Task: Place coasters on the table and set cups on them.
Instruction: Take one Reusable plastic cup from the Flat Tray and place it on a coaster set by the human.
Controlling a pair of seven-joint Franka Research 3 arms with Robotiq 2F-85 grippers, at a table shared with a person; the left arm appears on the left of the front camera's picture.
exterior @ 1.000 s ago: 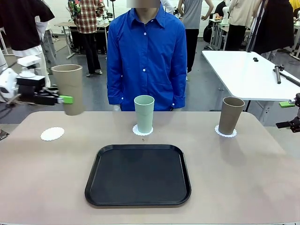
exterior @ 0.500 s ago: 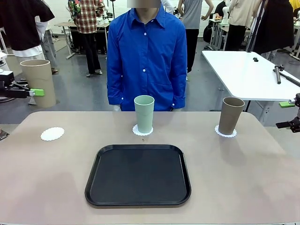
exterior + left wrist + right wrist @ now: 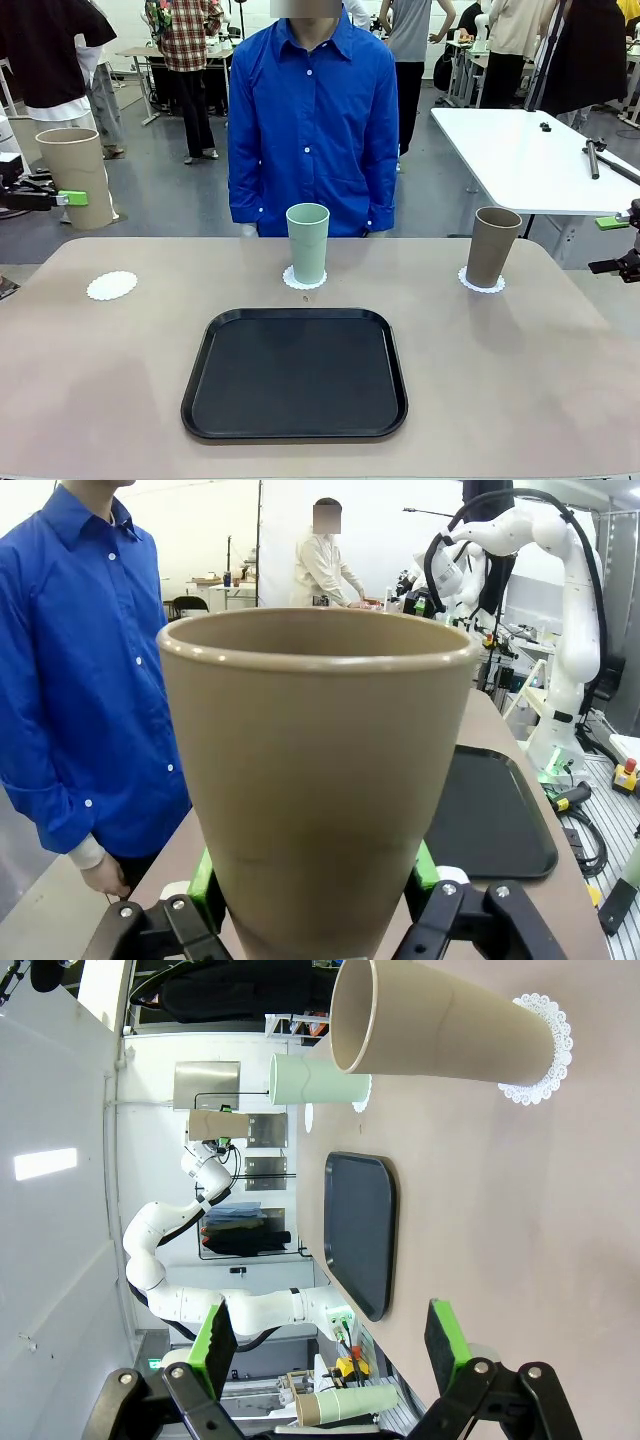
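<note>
Jaws of the left gripper point(image 3: 315, 900) stand closed on a tan-brown cup point(image 3: 318, 780), green pads pressed to its lower wall on both sides; the cup is upright, lifted clear of the worktop point(image 3: 100, 380) and hanging off its far-left corner in the front view point(image 3: 76, 178). Below and to the inner side of those jaws a bare coaster point(image 3: 111, 286) lies flat on the worktop, well apart from the held cup. Past the held cup, the left wrist view shows a black tray point(image 3: 495, 815) and a person's blue sleeve point(image 3: 70, 710).

Jaws of the right gripper point(image 3: 330, 1345) are spread wide with nothing between the green pads point(image 3: 447, 1338). Ahead of them, a second tan-brown cup point(image 3: 440, 1022) stands on its coaster point(image 3: 543, 1048), near but not touching the pads. Farther along the same line the mint green cup point(image 3: 315, 1078) stands on its own coaster point(image 3: 304, 280), near the far edge of the worktop. The tray lies to one side of that line, nearer the robot, with nothing on it.
</note>
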